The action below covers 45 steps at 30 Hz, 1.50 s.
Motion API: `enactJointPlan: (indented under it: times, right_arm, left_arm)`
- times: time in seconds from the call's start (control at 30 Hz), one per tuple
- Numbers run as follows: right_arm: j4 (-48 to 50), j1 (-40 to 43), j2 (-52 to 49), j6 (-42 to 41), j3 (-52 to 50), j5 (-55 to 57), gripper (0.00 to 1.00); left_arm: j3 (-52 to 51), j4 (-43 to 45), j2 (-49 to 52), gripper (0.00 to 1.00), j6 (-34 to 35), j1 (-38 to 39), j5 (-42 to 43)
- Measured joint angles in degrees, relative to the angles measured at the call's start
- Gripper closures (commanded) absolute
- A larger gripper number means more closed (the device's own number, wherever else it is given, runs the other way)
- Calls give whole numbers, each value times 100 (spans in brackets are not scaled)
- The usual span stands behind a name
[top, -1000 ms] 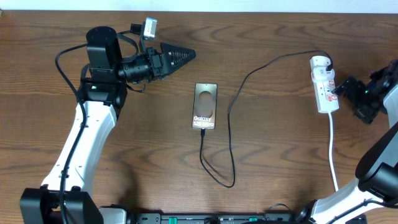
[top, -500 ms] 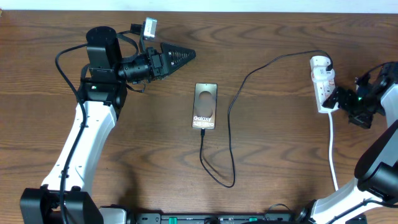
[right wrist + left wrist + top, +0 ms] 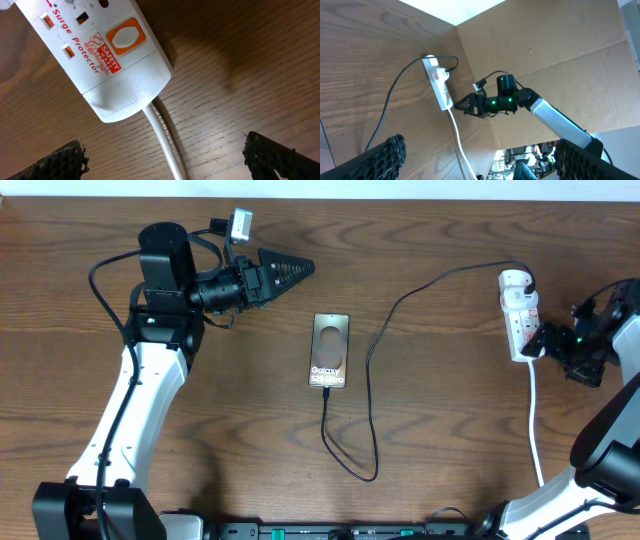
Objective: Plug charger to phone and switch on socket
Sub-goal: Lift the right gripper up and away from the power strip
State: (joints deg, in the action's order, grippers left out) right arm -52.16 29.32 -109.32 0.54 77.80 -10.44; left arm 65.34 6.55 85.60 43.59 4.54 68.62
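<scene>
The bronze-brown phone (image 3: pixel 331 350) lies flat mid-table. The black charger cable (image 3: pixel 371 380) meets the phone's near edge, loops toward the front, then runs up to the far end of the white socket (image 3: pixel 519 315). My right gripper (image 3: pixel 544 340) is open and low beside the socket's near end. In the right wrist view its fingers (image 3: pixel 170 165) straddle the thick white cord (image 3: pixel 162 132) just below the socket (image 3: pixel 117 85) and its orange switch (image 3: pixel 125 37). My left gripper (image 3: pixel 288 271) is open, empty and raised, far-left of the phone. Its wrist view shows the socket (image 3: pixel 440 82).
The thick white cord (image 3: pixel 535 420) runs from the socket toward the table's front edge. A cardboard wall (image 3: pixel 545 55) stands beyond the table's right side. Bare wood lies between the phone and the socket apart from the cable.
My right gripper has moved toward the front along the socket's right side and down to its cord end. The left arm, phone and cable have not moved.
</scene>
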Motion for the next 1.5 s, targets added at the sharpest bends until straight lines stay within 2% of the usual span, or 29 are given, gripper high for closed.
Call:
enactJointPlan:
  times: [0.77, 1.27, 1.5]
  right_arm:
    - [9, -155, 111, 15, -2, 39, 1]
    - [11, -922, 2498, 15, -37, 44, 1]
    - [11, -1237, 3051, 15, -37, 37, 1]
  left_arm:
    - [0, 0, 0, 5, 0, 0, 0]
    - [0, 0, 0, 5, 2, 0, 0]
    - [0, 0, 0, 5, 2, 0, 0]
